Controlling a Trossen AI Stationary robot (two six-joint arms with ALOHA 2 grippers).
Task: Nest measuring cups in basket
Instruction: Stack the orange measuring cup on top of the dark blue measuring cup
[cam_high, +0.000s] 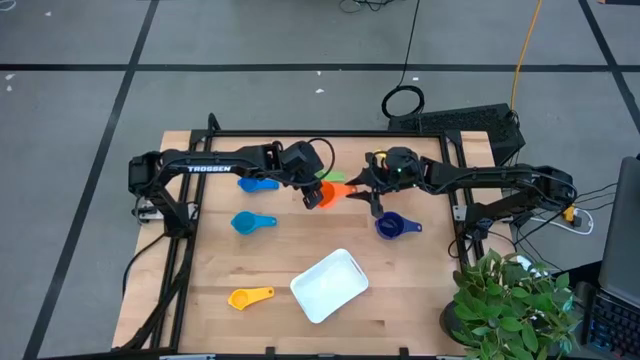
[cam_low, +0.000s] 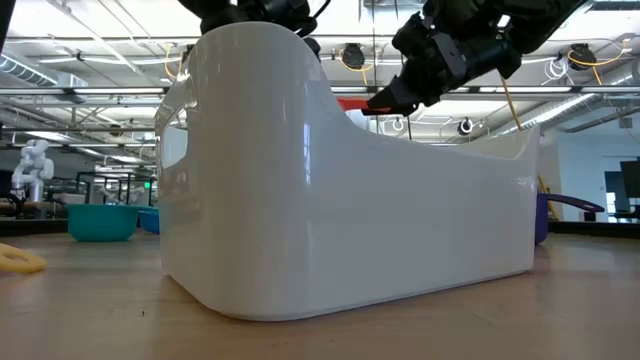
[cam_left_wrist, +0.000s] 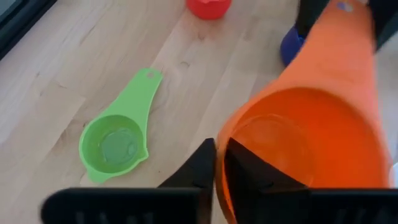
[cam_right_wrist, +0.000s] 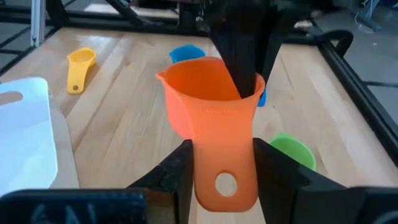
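Legible marking: "TROSSEN" in white letters on the left arm (cam_high: 208, 167). Embossed text on the orange cup (cam_right_wrist: 214, 112) is unreadable.

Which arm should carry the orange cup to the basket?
Probably right: the left gripper is starting to open at the rim of the orange cup, with the basket nearby. The right gripper is closed on the handle.

Light wooden table (cam_high: 300, 325), white basket (cam_high: 329, 285) sitting near the front edge, yellow cup (cam_high: 250, 297) just beside it, two blue cups (cam_high: 253, 222) (cam_high: 258, 184) toward the left, navy cup (cam_high: 396, 226) right, green cup (cam_left_wrist: 118, 138) at the back
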